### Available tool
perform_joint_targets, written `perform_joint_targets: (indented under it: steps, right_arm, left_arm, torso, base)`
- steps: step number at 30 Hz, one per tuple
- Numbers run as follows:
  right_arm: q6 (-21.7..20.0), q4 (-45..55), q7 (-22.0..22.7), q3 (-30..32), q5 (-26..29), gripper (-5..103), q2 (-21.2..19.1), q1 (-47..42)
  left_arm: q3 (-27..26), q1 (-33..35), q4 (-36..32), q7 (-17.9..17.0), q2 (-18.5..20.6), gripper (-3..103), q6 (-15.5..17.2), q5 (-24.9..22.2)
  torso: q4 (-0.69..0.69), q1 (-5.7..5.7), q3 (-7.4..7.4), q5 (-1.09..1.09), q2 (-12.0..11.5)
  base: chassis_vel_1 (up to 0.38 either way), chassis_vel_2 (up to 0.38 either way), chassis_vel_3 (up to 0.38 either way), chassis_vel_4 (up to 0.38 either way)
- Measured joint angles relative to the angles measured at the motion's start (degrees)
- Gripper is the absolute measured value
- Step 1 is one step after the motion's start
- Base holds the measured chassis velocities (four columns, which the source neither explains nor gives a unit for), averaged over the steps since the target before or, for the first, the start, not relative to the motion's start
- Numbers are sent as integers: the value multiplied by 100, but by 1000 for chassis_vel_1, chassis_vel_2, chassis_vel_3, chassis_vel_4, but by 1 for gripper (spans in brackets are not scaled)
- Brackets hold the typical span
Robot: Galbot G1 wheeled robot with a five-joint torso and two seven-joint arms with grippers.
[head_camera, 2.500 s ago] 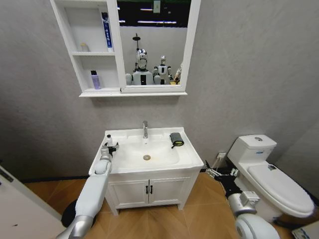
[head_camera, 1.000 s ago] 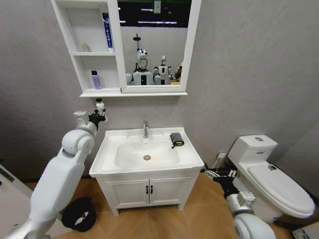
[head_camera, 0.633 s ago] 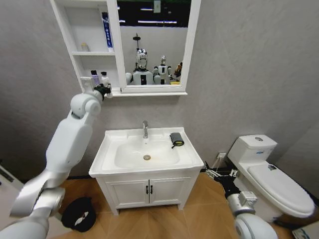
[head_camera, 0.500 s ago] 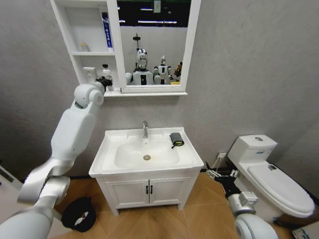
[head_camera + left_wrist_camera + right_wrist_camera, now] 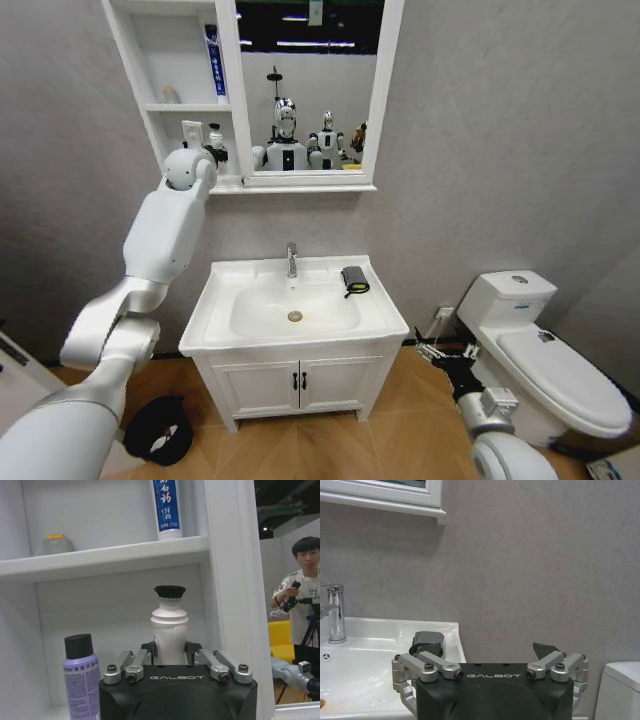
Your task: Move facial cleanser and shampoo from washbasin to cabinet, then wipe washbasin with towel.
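Up at the upper left of the head view, the left gripper (image 5: 213, 150) has risen from the washbasin (image 5: 294, 305) into the bottom compartment of the cabinet (image 5: 178, 95). Its fingers are clamped on one white bottle (image 5: 170, 630) with a black cap. One purple bottle (image 5: 81, 677) with a black cap stands just beside it in the same compartment. One shelf higher sit one blue and white tube (image 5: 165, 507) and one small yellow-topped jar (image 5: 57, 543). One dark towel (image 5: 353, 280) lies on the back right rim of the washbasin, near the one tap (image 5: 291, 260). At the lower right of the head view, the right gripper (image 5: 440, 352) hangs low between the washbasin and the one toilet (image 5: 540, 350), its fingers apart and holding nothing.
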Motion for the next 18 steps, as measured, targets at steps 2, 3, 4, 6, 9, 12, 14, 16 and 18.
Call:
perform_joint_targets:
  steps: [2, 3, 4, 6, 9, 12, 14, 16, 18]
  right_arm:
    - [17, -12, 0, 34, 1, 100, 1, -7]
    - [24, -14, 0, 43, 3, 100, 1, -7]
    - [24, -14, 0, 43, 3, 100, 1, -7]
    - [40, -13, 2, 19, 3, 100, 16, -10]
    - [43, 7, 2, -14, -4, 100, 21, -20]
    - [42, 15, 2, -15, -4, 100, 13, -20]
    - [47, 23, 2, 15, 7, 100, 2, -36]
    - [52, 22, 2, 26, 12, 100, 0, -49]
    - [58, 22, 2, 34, 15, 100, 0, -58]
  left_arm:
    - [16, -53, 132, 60, -42, 32, -20, 38]
    - [28, -79, 232, 100, -65, 32, -43, 70]
    - [28, -79, 232, 100, -65, 32, -43, 70]
    - [33, -172, 652, 222, -192, 32, -210, 212]
    - [-1, -255, 908, 284, -297, 32, -329, 324]
    - [-105, -370, 1240, 350, -431, 31, -486, 509]
    - [-219, -456, 1461, 423, -522, 31, -572, 691]
    - [-236, -466, 1477, 434, -523, 31, -582, 739]
    - [-248, -467, 1484, 441, -522, 31, -587, 780]
  torso:
    - [1, 0, 0, -1, 0]
    - [2, 0, 0, -1, 0]
    - [2, 0, 0, -1, 0]
    - [2, 0, 0, -2, 0]
    - [2, 0, 0, -1, 0]
    - [1, 0, 0, -1, 0]
    - [0, 0, 0, -1, 0]
    - [0, 0, 0, 0, 0]
    - [1, 0, 0, -1, 0]
  base:
    - [0, 0, 0, 0]
    - [0, 0, 0, 0]
    - [0, 0, 0, 0]
    - [0, 0, 0, 0]
    - [0, 0, 0, 0]
    - [0, 0, 0, 0]
    - [0, 0, 0, 0]
    - [0, 0, 0, 0]
    - [0, 0, 0, 0]
